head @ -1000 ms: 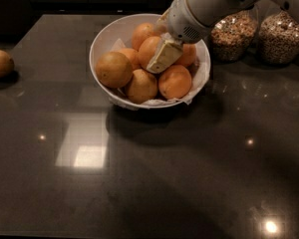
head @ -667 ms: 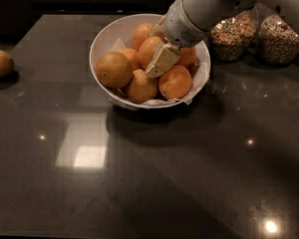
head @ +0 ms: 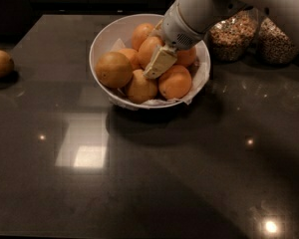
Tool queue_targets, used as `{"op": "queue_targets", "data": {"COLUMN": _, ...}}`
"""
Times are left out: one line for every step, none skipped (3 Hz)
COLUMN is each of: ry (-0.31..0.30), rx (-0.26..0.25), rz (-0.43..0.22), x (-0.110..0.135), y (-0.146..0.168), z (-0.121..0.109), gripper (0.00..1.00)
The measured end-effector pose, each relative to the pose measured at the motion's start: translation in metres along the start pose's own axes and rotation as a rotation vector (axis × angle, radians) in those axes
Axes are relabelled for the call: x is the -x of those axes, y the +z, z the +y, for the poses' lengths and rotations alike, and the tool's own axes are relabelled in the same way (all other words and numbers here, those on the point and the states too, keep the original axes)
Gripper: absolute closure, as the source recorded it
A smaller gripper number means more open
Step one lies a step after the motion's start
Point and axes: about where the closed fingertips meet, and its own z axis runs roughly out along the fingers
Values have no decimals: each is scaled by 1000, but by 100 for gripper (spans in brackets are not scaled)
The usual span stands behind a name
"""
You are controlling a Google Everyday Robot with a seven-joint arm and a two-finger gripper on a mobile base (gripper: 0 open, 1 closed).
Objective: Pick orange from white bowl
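Since a second ago the gripper point(head: 158, 66) has eased a touch lower among the fruit, while the oranges lie as they did. The paper-lined white bowl point(head: 105, 34) holds a heap of oranges. The orange point(head: 175, 82), large, round, smooth and evenly bright, sits at its front right, just beside the gripper's cream tip. The gripper grasps nothing yet.
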Motion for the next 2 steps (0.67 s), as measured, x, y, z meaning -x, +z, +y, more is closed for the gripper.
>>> {"op": "queue_targets", "data": {"ry": 2, "rx": 9, "rz": 0, "x": 1, "y": 1, "z": -3, "gripper": 54}}
{"op": "queue_targets", "data": {"ry": 2, "rx": 9, "rz": 0, "x": 1, "y": 1, "z": -2, "gripper": 77}}
